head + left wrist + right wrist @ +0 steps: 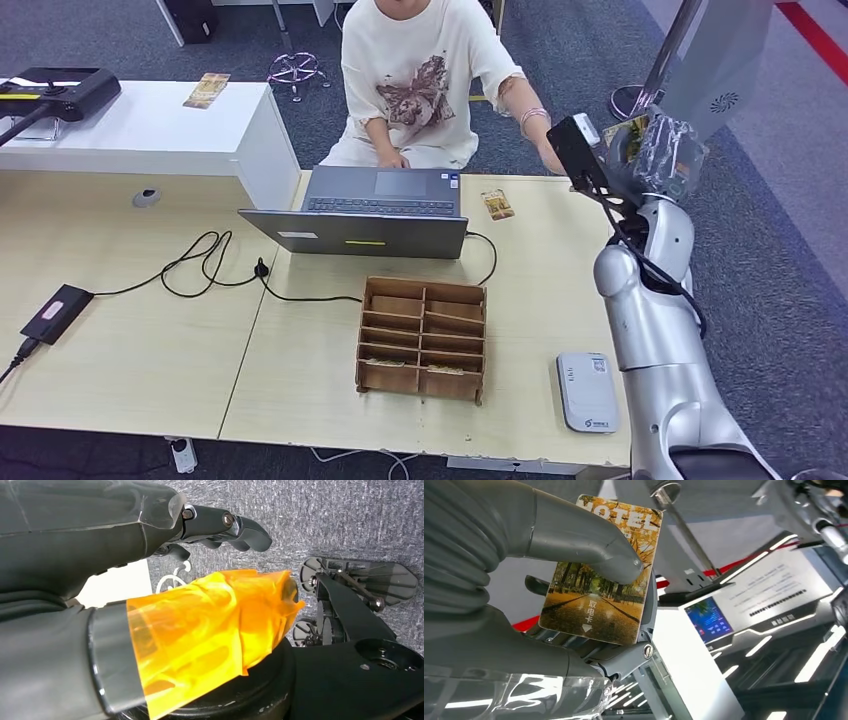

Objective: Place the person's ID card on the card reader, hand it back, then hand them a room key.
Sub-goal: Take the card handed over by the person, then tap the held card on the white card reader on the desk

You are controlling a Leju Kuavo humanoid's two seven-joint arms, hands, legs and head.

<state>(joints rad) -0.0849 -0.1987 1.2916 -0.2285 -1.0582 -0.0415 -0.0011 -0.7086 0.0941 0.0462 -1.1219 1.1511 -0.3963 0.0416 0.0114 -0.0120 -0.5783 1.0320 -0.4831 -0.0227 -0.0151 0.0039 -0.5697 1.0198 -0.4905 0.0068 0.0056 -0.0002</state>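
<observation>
My right hand [664, 152] is raised at the table's far right edge and pinches a room key card [599, 602] between thumb [584, 547] and fingers. The card shows an autumn tree avenue and the word HOTEL; its edge peeks out beside the hand [626, 131]. The person [425, 80] sits behind the laptop, one hand [547, 152] stretched out close to my right hand. A second picture card [497, 205] lies on the table by the laptop. The white card reader [587, 391] sits bare near the front edge. My left hand [150, 555] hangs over carpet, fingers apart, holding nothing.
An open grey laptop [372, 208] stands mid-table, with a wooden slotted card box [422, 338] in front of it. A black cable [205, 265] and a power brick [56, 312] lie at the left. A white cabinet [150, 125] carries another card [207, 90].
</observation>
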